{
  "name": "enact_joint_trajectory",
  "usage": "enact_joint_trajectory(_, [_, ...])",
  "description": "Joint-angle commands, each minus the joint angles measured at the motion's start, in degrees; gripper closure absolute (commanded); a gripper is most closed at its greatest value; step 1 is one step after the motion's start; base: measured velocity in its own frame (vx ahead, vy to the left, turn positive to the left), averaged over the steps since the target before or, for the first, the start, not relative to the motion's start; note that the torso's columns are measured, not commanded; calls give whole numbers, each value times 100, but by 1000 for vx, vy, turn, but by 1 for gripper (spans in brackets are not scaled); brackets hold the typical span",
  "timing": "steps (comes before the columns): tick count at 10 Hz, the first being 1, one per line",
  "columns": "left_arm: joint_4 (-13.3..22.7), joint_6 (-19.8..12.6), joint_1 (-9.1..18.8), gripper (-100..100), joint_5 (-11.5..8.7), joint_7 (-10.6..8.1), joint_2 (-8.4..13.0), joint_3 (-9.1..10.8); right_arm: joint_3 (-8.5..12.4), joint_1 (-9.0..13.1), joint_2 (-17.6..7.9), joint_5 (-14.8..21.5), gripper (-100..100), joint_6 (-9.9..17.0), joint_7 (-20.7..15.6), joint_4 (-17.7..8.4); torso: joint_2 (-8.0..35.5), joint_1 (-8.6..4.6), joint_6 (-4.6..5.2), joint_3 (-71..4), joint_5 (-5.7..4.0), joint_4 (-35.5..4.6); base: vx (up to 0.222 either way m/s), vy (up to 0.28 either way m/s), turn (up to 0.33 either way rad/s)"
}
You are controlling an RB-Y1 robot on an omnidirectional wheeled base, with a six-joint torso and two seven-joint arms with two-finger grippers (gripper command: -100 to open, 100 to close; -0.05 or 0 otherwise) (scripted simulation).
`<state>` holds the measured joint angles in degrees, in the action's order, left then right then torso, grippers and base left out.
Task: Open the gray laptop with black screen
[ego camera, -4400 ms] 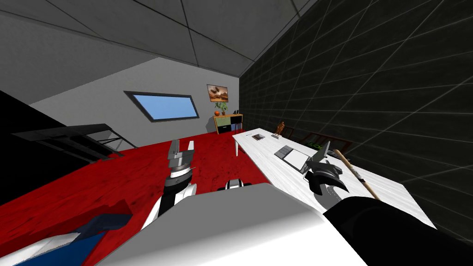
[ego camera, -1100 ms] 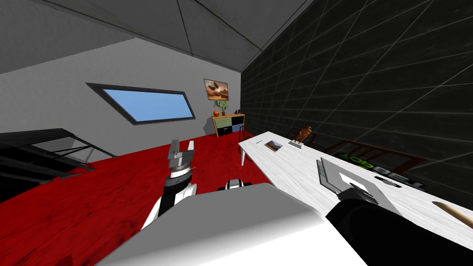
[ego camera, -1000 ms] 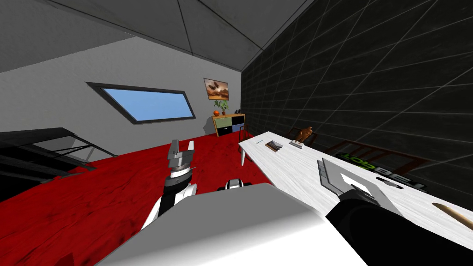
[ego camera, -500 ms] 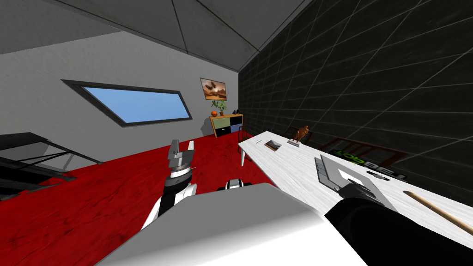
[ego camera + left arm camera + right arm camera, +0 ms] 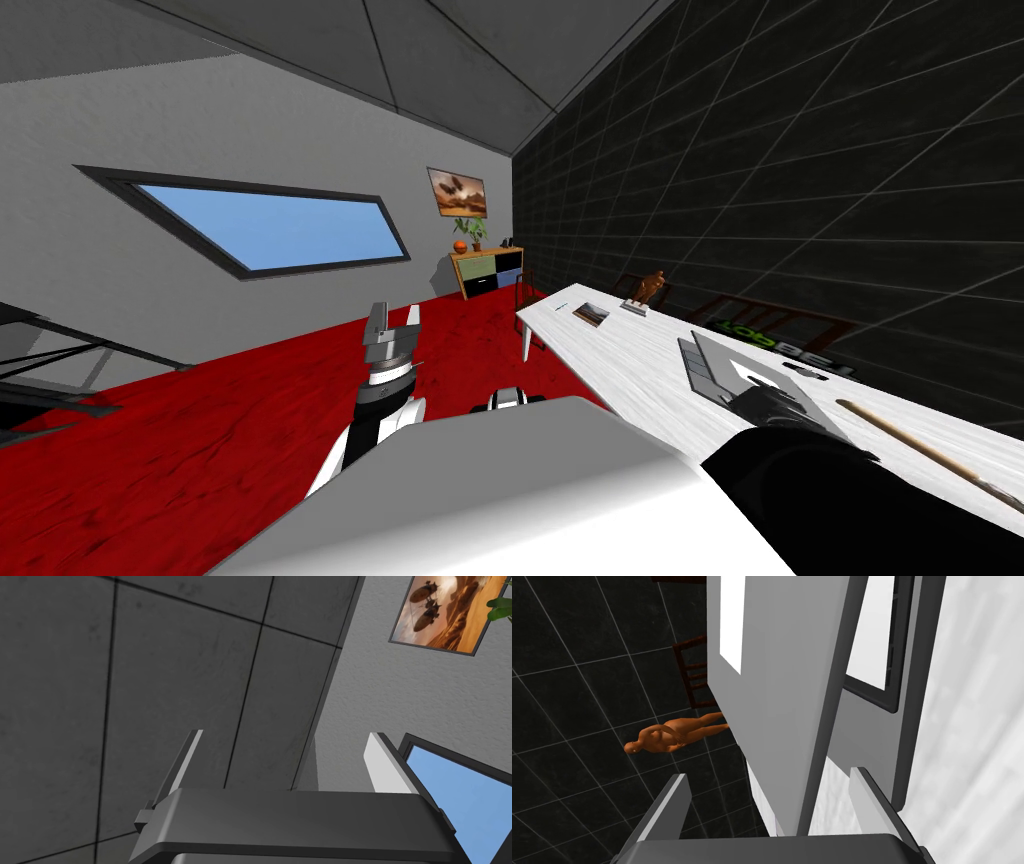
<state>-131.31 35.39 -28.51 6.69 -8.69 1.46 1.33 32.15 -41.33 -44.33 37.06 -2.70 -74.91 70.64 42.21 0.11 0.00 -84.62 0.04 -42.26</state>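
Between the two fingers of the right gripper stood the free edge of the lid of the gray laptop. The fingers were spread apart, one on each side of the lid, and neither of them pressed on it. The lid was lifted away from the keyboard half, so the laptop was partly open, and a white rectangle was seen on the lid's outer face.

The laptop lay on the white table, at the robot's right side, with the dark right forearm reaching over the table's near edge to it. Further along the table, well apart from the laptop, stood a brown figurine, and a dark chair was behind it, against the black tiled wall. On the other side of the laptop, nearer to the robot, a long wooden stick lay on the table.

The left gripper was held up above the red floor, pointing upward, with its fingers also spread and nothing between them.
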Motion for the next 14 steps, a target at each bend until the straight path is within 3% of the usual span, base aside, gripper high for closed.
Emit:
enact_joint_trajectory(1, [0,0,0,0,0,0,0,0,48,88,-33,-137,-100,-409,-263,-488,8,-18,-1,5,-6,-2,6,6,16])
enact_joint_trajectory(2, [0,0,1,0,0,0,1,1,48,88,-33,-137,-100,-409,-263,-588,18,-29,1,11,-10,-5,-3,-11,5])
enact_joint_trajectory(3, [0,0,1,0,0,0,1,1,154,393,-290,-402,-100,-700,-574,-831,20,-28,2,13,-10,-6,40,58,-209])
enact_joint_trajectory(6, [0,0,1,0,0,0,0,0,154,393,-337,-643,-100,-941,-752,-1245,5,-6,-2,2,-2,-1,30,53,-21])
enact_joint_trajectory(7, [0,0,1,0,0,0,1,0,260,684,-618,-910,-100,-1225,-1031,-1483,15,-24,1,9,-8,-4,45,60,-184])
enact_joint_trajectory(9, [0,0,0,0,0,0,0,0,260,698,-641,-1148,-100,-1472,-1242,-1902,3,2,1,0,5,-1,42,64,-59])
enact_joint_trajectory(10, [0,0,1,0,0,0,0,0,365,1003,-923,-1356,-100,-1719,-1488,-2132,13,-4,-1,5,4,-4,43,102,-164])
enact_joint_trajectory(11, [0,0,0,0,0,0,0,0,365,1003,-946,-1522,-100,-1952,-1637,-2514,9,20,-1,-2,30,-7,52,88,-119])
enact_joint_trajectory(12, [0,0,0,0,0,0,0,0,365,1003,-946,-1654,-100,-2003,-1731,-2559,7,19,0,1,18,-4,27,38,7])
enact_joint_trajectory(13, [0,0,1,0,0,0,0,0,471,1308,-1226,-1842,-100,-2261,-1957,-2846,12,-10,-3,6,1,-4,38,76,-153])
enact_joint_trajectory(14, [0,0,0,0,0,0,0,0,471,1308,-1250,-2013,-100,-2369,-2083,-2961,7,-9,2,4,-2,-3,40,88,-110])
